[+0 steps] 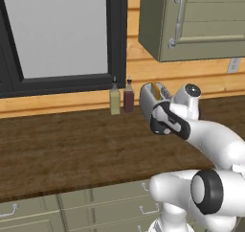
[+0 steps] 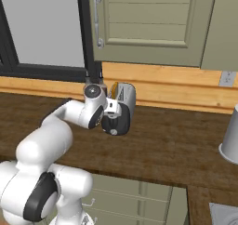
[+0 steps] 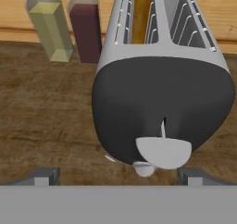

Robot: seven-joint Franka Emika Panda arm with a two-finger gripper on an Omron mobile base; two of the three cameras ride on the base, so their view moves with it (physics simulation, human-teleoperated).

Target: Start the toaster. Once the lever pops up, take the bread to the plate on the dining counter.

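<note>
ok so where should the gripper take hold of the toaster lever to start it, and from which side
Go for the pale grey lever tab jutting from the black end panel of the toaster, coming in from that end, where the open gripper already faces it. The tab is a flat paddle sticking out from a vertical slot, so setting a finger on its top and pressing down probably beats pinching it.

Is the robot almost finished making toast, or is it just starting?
Just starting. The bread already sits in the left slot of the toaster, standing on the wooden counter. Right now the open hand hovers at the toaster's black end, right by its grey lever, touching nothing. Still left: pressing the lever, waiting for the pop-up, then carrying the bread to the plate.
</note>
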